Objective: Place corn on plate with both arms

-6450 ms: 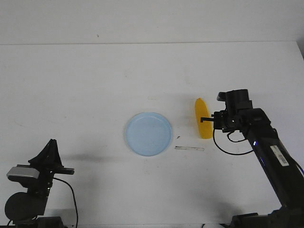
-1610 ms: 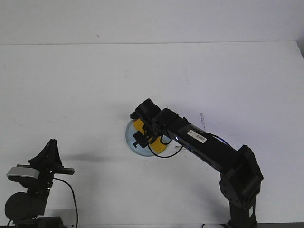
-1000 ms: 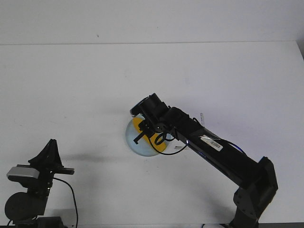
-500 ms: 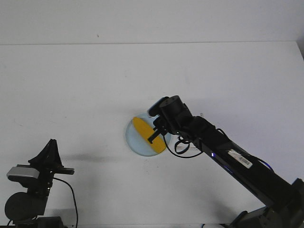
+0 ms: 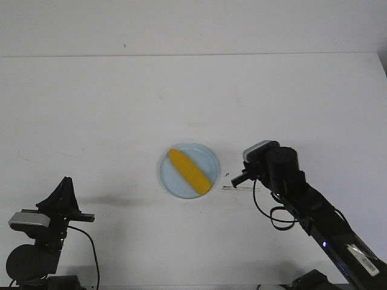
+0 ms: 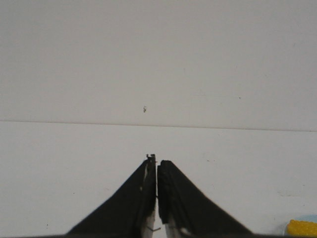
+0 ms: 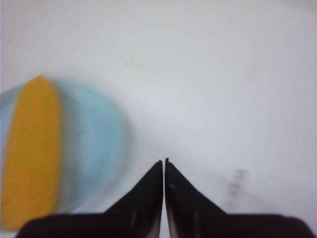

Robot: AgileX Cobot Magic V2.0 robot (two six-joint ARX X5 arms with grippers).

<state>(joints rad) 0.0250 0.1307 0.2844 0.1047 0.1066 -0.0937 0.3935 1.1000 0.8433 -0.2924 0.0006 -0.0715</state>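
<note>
We see the right gripper [image 5: 237, 179] clenched on nothing, fingertips meeting, its arm stretched low from the near right corner and hovering just beside the plate [image 5: 208, 159], on which the corn [image 5: 189, 171] lies diagonally. The left gripper [image 5: 63, 184] is likewise pressed closed and empty, folded upright at the near left, well apart from the plate. In the right wrist view the corn [image 7: 29, 148] and plate [image 7: 94, 148] are blurred and cut off at the edge; the white table [image 5: 109, 109] carries a thin strip [image 5: 241, 189] beneath the right gripper.
</note>
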